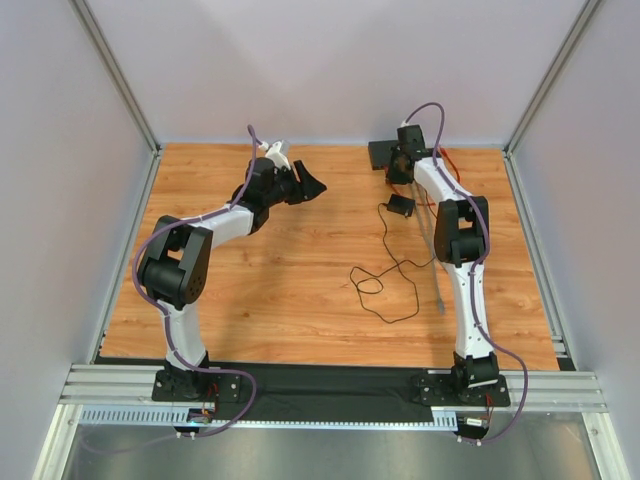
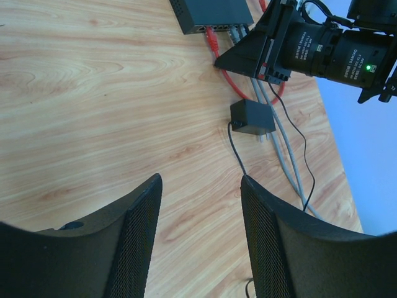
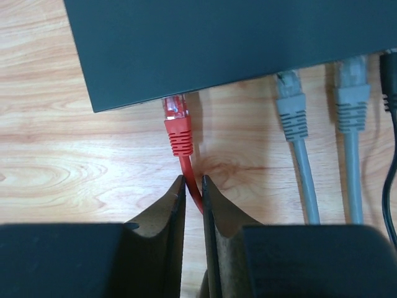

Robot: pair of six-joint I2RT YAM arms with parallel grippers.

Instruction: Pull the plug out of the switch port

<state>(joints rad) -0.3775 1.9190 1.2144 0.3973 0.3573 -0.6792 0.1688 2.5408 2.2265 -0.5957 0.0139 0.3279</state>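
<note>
The flat black switch (image 3: 236, 37) lies at the back right of the table (image 1: 385, 152), with its row of sockets facing me. A red plug (image 3: 178, 127) sits at its left socket; the clear tip shows at the box's edge, and I cannot tell how deep it is seated. My right gripper (image 3: 191, 180) is shut on the red cable just behind the plug. The left wrist view also shows the switch (image 2: 211, 12), the red plug (image 2: 212, 41) and the right gripper (image 2: 248, 56). My left gripper (image 2: 200, 180) (image 1: 312, 187) is open and empty above bare wood, left of the switch.
Two grey plugs (image 3: 291, 105) (image 3: 352, 99) sit in sockets to the right of the red one, and a black lead is at the far right. A small black adapter (image 1: 401, 206) with a thin looping cord (image 1: 385, 280) lies nearer. Grey cables (image 1: 437, 270) run toward me.
</note>
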